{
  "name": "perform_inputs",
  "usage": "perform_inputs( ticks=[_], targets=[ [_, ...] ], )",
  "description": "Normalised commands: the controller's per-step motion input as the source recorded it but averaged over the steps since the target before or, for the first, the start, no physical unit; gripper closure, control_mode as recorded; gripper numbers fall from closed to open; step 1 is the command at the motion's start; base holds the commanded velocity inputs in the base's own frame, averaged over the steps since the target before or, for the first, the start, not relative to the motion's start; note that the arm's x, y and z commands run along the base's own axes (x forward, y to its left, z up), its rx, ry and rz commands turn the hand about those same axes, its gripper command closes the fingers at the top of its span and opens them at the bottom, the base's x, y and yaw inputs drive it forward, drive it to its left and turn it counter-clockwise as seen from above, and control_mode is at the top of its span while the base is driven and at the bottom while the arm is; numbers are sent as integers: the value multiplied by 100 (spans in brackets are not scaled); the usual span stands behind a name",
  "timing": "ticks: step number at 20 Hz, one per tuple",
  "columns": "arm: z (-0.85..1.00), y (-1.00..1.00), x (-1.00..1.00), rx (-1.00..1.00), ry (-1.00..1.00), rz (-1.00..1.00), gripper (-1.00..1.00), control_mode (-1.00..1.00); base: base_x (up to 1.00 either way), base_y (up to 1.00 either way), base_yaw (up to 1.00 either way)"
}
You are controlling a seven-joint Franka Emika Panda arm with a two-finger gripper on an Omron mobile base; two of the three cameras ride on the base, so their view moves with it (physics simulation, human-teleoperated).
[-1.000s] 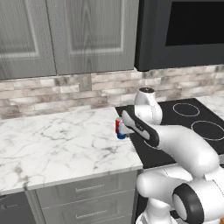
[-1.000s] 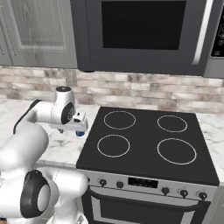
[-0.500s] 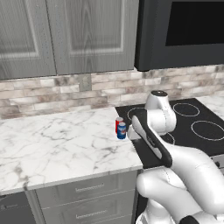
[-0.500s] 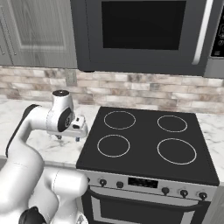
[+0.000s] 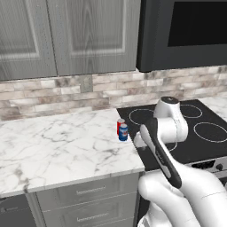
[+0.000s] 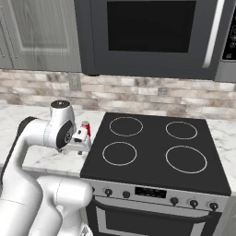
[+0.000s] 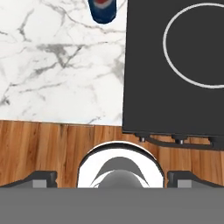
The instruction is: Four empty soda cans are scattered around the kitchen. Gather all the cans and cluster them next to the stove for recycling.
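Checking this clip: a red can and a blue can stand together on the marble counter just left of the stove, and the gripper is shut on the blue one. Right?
Not quite. The gripper is open and holds nothing; the hand view shows the blue can free on the marble counter. The red can beside it and the stove are as stated.

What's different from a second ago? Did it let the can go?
Yes: the gripper, open, has left the small blue soda can and drawn back toward the counter's front edge. The blue can stands upright beside a red soda can on the white marble counter, next to the black glass stove. The cans, stove and base stayed put.
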Motion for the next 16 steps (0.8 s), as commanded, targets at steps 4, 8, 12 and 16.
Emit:
perform_inputs(
  ticks=[4, 8, 12, 16],
  targets=[
    [7, 0, -21, 0, 0, 0, -100, -100, 0, 0, 0],
    [0, 0, -10, 0, 0, 0, -100, 100, -13, 0, 0],
    [0, 0, 0, 0, 0, 0, -100, 100, -66, -11, 0],
    [0, 0, 0, 0, 0, 0, -100, 100, -98, -36, -11]
  ],
)
